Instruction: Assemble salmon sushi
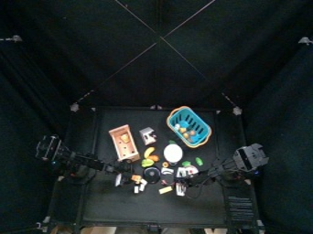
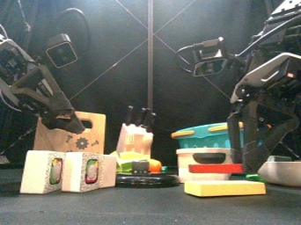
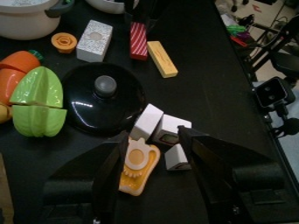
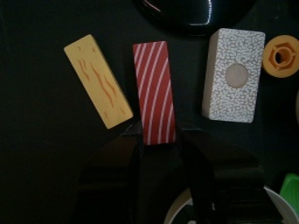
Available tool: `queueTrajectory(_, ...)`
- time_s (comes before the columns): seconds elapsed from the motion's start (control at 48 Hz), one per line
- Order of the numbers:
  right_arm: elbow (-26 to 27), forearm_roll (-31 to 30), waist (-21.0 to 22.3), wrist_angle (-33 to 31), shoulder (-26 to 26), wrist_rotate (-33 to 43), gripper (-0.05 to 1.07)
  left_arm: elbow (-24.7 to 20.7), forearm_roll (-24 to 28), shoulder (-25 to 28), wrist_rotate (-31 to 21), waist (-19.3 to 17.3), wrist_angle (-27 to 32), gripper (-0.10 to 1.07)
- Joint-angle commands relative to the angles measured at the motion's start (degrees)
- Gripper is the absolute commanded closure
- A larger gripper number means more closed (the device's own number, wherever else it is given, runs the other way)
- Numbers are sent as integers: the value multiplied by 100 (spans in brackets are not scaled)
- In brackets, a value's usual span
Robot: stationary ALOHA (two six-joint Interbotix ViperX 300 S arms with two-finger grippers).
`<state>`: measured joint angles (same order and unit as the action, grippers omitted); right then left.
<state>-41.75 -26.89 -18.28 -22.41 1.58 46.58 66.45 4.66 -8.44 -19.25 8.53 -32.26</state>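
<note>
A red-and-white striped salmon slice is held just above the black table between a yellow striped slab and a grey speckled rice block. My right gripper holds the slice's near end with its jaws on either side. The slice also shows in the front view under that gripper. My left gripper is open above a fried-egg piece and several white cubes. From there the salmon slice is far off.
A black pot lid, green and orange toy vegetables and an orange round piece lie nearby. A teal basket, wooden board and white bowl stand behind. Two toy sushi blocks stand at the front left.
</note>
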Motion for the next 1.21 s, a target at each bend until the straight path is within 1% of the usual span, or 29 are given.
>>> queueTrajectory(0.0, 105, -26, 18, -44, -211, 9, 42, -88, -9, -18, 0, -18, -26, 11)
queueTrajectory(0.146, 193, -176, 44, -185, -475, 9, 42, -105, -9, -18, 9, -18, -18, 11)
queueTrajectory(0.25, 220, -316, 202, -264, -686, 18, 42, -97, -9, -18, 9, -18, -18, 11)
queueTrajectory(0.312, 211, -352, 378, -281, -747, 18, 42, -97, -9, -9, 9, -18, -26, 11)
queueTrajectory(0.5, 141, -325, 853, -281, -677, 26, 42, -88, -9, -9, 9, -18, -26, 11)
queueTrajectory(0.604, 114, -325, 984, -246, -606, 26, 42, -79, -9, -18, 9, -18, -18, 11)
queueTrajectory(0.771, 105, -229, 984, -237, -501, 18, 42, -79, -9, -9, 9, -18, -26, 11)
queueTrajectory(1.0, 123, -167, 984, -193, -193, 18, 42, -79, -9, -9, 9, -18, -26, 11)
queueTrajectory(1.188, 105, -149, 984, -193, -158, 18, 42, -79, -9, -18, 9, -18, -26, 11)
